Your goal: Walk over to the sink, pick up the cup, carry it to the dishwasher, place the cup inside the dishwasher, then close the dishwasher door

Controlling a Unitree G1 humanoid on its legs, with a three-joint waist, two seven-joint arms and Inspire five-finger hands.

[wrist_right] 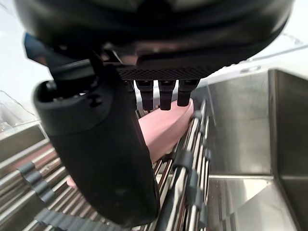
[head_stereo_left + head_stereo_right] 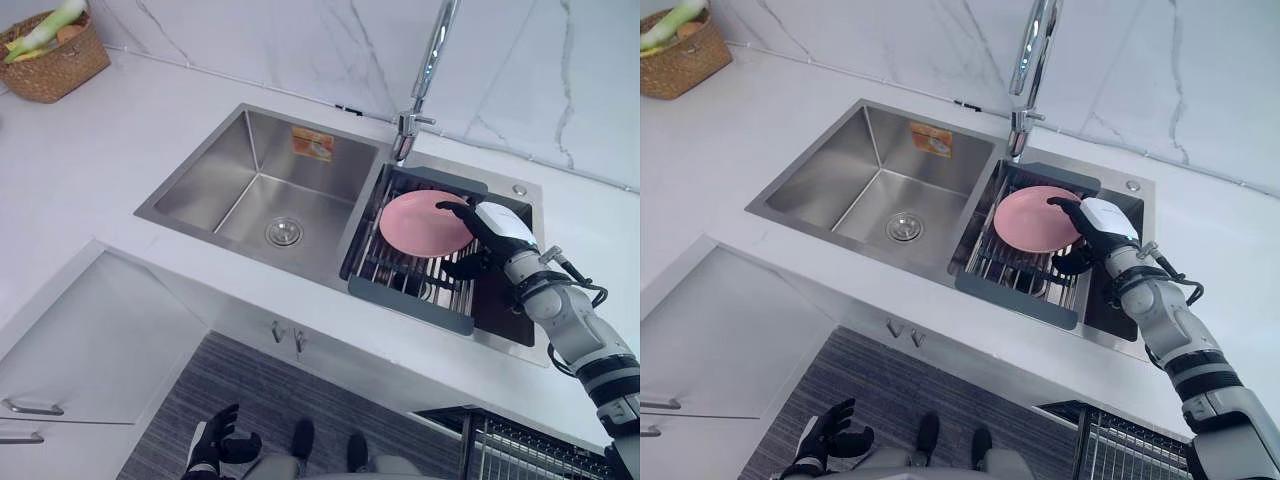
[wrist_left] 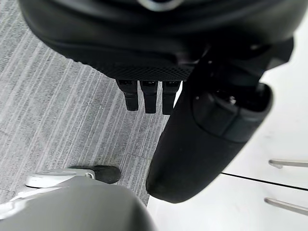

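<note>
My right hand [image 2: 497,230] hangs over the right basin of the sink [image 2: 200,190], its fingers spread loosely across the right rim of a pink plate [image 2: 420,225] lying in the dark rack [image 2: 400,285]. The faucet [image 2: 425,70] rises from the sink's far edge. A wicker basket [image 2: 50,62] sits at the counter's [image 2: 90,160] far left corner. My left hand [image 2: 215,445] hangs low over the grey floor [image 2: 250,385], fingers relaxed.

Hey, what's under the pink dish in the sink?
A wire rack holds the dish, with the right hand at its edge. Anything below the rack is covered.
</note>
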